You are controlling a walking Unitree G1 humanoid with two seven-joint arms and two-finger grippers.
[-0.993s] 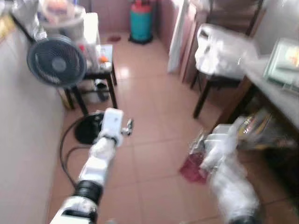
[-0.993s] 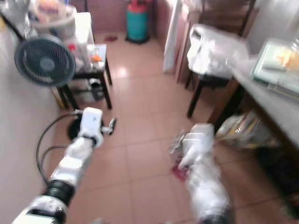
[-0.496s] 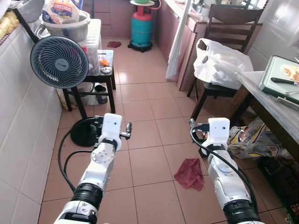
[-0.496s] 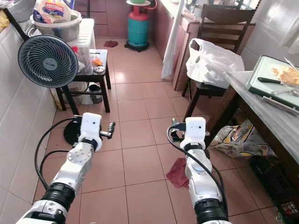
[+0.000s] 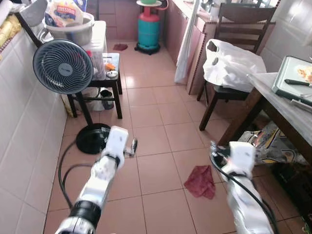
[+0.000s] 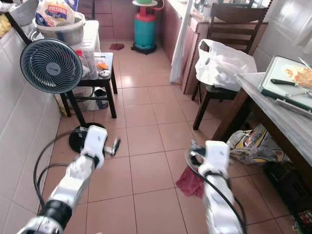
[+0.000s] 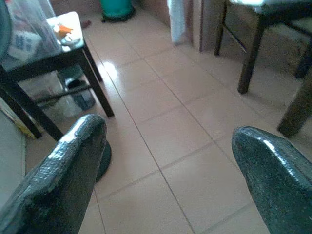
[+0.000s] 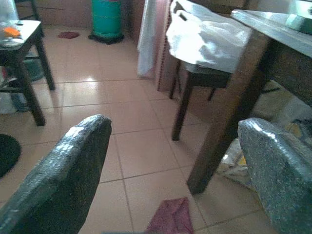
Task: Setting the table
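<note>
Your left gripper (image 7: 161,175) and right gripper (image 8: 170,180) are both spread wide and empty, held over the tiled floor (image 5: 161,112). You are at the approach step: turn right toward the table (image 6: 287,114), where the cutting board (image 6: 285,80) and knife (image 6: 282,83) lie.

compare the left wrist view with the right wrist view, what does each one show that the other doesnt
Left wrist view alone: the left gripper, fingers spread apart, and the fan's black base behind one of them.

Right wrist view alone: the right gripper, fingers also apart, the red rag on the floor, the white bag on the chair, and the table leg.

Both: the small black side table, the teal gas cylinder and the tiled floor.
</note>
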